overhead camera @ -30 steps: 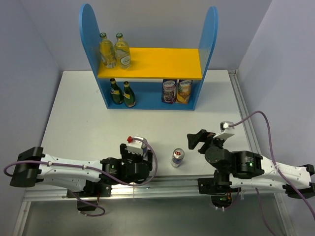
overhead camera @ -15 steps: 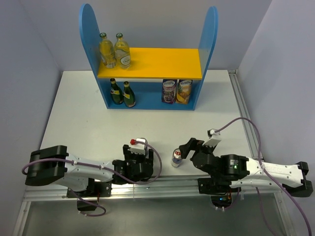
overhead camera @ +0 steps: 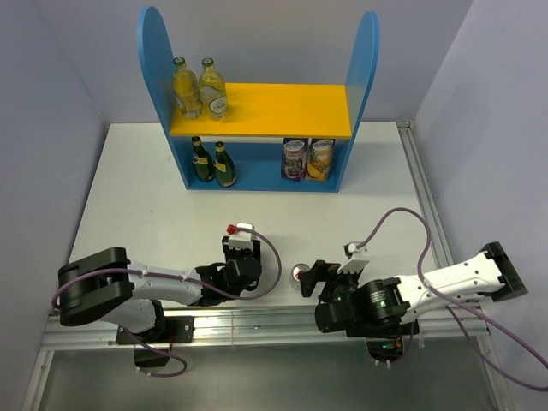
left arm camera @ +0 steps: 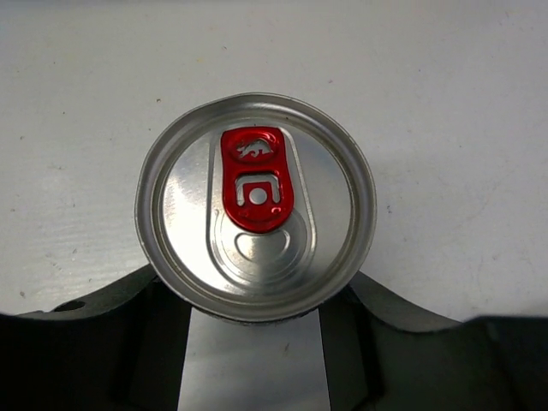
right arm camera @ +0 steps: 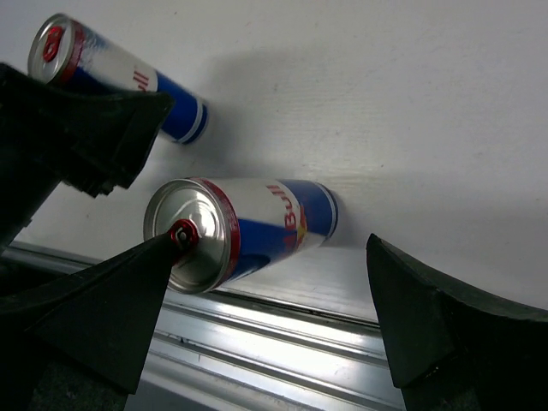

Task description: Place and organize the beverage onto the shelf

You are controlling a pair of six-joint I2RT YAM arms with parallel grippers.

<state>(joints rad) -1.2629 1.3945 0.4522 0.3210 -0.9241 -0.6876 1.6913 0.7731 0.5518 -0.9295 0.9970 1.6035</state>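
One blue-silver can (left arm camera: 255,205) stands upright between my left gripper's (left arm camera: 255,295) fingers, which press its sides; in the top view the left gripper (overhead camera: 241,257) hides it. The second can (overhead camera: 300,274) stands near the table's front rail, and my right gripper (overhead camera: 318,279) is open beside it. In the right wrist view this can (right arm camera: 248,227) sits between the wide-open right gripper's (right arm camera: 272,244) fingers, apart from both. On the blue shelf (overhead camera: 154,51), two pale-yellow bottles (overhead camera: 199,87) stand on the yellow board's left. Two green bottles (overhead camera: 213,163) stand below them.
Two fruit-printed containers (overhead camera: 306,159) stand on the lower tier at the right. The right half of the yellow board (overhead camera: 291,107) is bare. A metal rail (right arm camera: 282,342) runs along the table's front edge just in front of the second can. Walls close in on both sides.
My left gripper's jaws have closed in on the can beneath it. The right arm has swung down and to the left, bringing its open jaws around the second can.
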